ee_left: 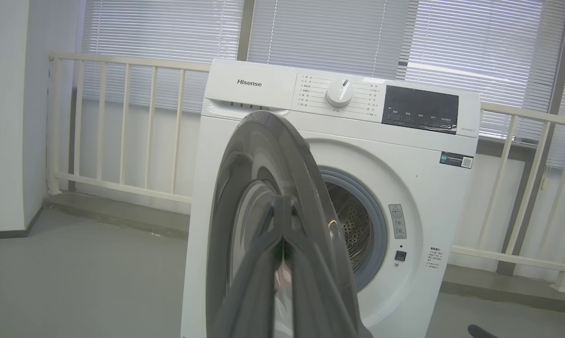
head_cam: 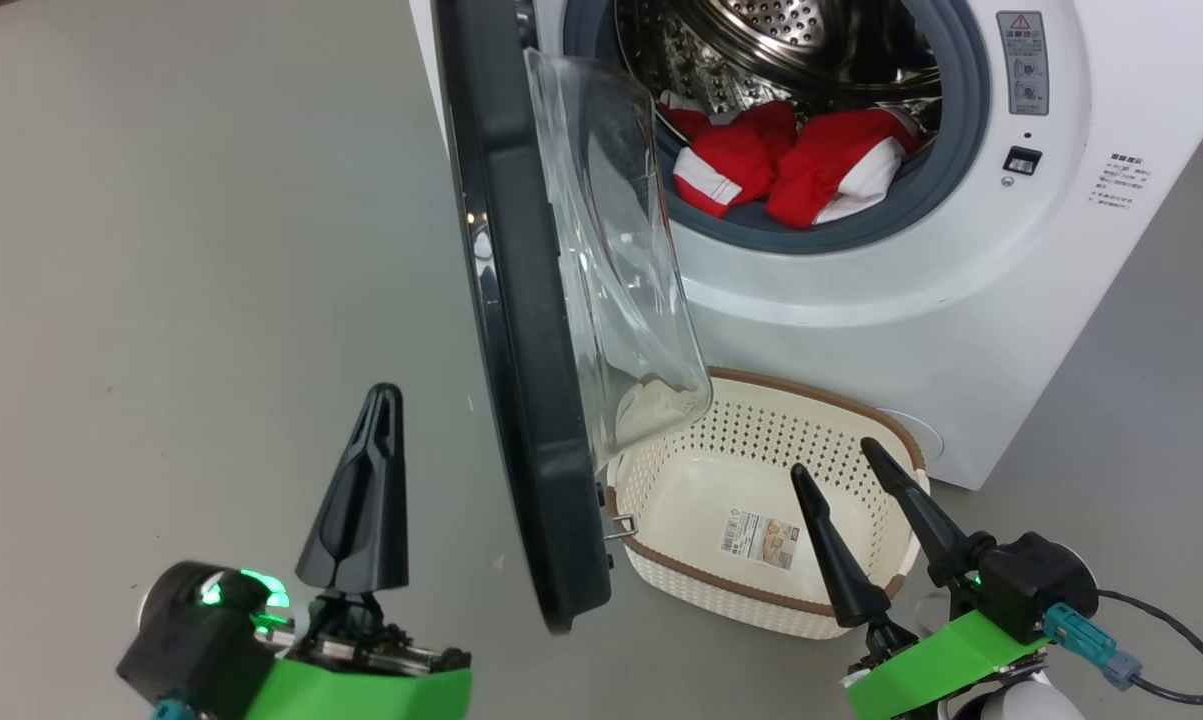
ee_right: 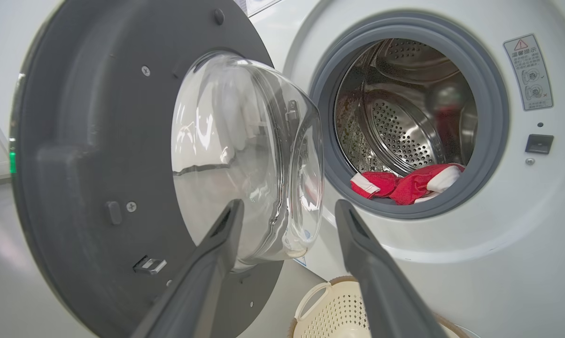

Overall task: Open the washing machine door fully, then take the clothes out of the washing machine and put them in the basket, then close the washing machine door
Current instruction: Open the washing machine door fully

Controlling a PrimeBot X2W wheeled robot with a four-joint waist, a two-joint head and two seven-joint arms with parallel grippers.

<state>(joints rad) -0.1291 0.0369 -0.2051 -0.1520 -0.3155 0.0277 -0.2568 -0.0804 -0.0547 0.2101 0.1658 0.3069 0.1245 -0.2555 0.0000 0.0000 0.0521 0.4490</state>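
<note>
The left gripper (head_cam: 384, 400) had its jaws pressed together on nothing. The washing machine door (head_cam: 521, 350) stood just to their right, swung out almost edge-on, its black rim clear of the fingertips. The right gripper (head_cam: 836, 462) held its jaws wide apart and empty, with the door's glass bowl (head_cam: 611, 260) to their left and the basket (head_cam: 751, 440) directly below and ahead of them on the floor at the foot of the washing machine (head_cam: 861, 320). Farther ahead of those open jaws and above them, the clothes (head_cam: 791, 160) lay heaped at the bottom of the drum mouth, spilling onto the grey rubber ring (head_cam: 841, 235).
</note>
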